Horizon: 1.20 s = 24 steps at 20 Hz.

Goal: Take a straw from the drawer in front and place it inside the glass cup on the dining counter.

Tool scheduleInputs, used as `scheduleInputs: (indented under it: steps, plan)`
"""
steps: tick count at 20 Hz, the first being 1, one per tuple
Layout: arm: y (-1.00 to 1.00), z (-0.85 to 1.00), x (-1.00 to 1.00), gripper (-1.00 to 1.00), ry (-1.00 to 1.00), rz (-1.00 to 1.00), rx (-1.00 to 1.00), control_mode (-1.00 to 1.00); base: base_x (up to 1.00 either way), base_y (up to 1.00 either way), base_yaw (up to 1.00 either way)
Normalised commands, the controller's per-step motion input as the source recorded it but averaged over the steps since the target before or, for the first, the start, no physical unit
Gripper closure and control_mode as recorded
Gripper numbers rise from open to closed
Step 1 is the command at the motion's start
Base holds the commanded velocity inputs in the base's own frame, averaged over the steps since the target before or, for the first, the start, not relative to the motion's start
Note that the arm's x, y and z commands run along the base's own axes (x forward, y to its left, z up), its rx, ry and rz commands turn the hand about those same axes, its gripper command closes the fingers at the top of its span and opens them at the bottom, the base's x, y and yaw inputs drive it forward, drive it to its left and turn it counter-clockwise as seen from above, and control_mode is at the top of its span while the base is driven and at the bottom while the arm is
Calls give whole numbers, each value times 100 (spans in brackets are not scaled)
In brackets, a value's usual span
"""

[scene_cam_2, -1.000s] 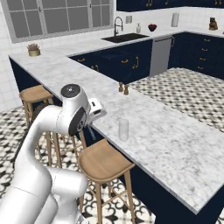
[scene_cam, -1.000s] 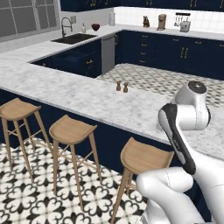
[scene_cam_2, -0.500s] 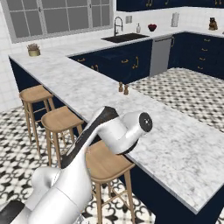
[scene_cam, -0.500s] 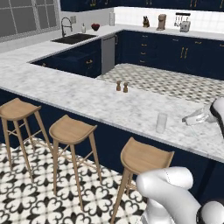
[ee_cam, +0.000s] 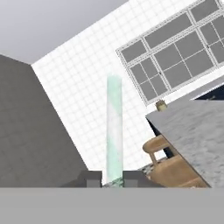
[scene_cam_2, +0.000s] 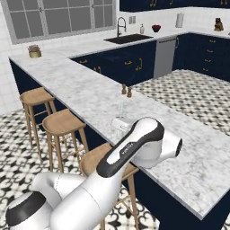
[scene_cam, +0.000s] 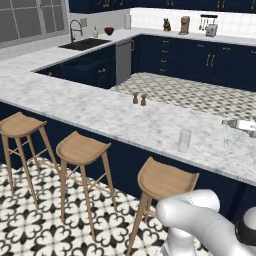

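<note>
Robot body: glossy white, rounded moulded arm shell (scene_cam_2: 134,148), built of thick tubular segments with bulbous elbows. Joint seams finished in dark charcoal; one long black band runs along the forearm segment nearest the hand, ending at a black circular cap. A second dark round joint cap sits on the lower shell segment, farthest from the hand. Small dark two-finger gripper (ee_cam: 112,179): two squared grey-black fingertips (ee_cam: 90,178). No cables or screws discernible.

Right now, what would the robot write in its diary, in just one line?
phase: carrying | pincer: shut on straw | glass cup: upright on dining counter, no straw inside
</note>
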Motion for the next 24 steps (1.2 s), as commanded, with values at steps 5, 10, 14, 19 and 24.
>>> scheduleInputs:
  steps: [5, 10, 14, 19, 24]
  plan:
    - [5, 15, 0, 100, -17, 5, 18, -100, 0, 0, 0]
    - [46, 0, 0, 100, -14, 1, 0, -100, 0, 0, 0]
    - [45, 0, 8, 100, -11, 1, -3, -100, 0, 0, 0]
    - [8, 8, 54, 100, -2, 5, 0, -100, 0, 0, 0]
    - [0, 8, 83, 100, -12, 12, 5, -100, 0, 0, 0]
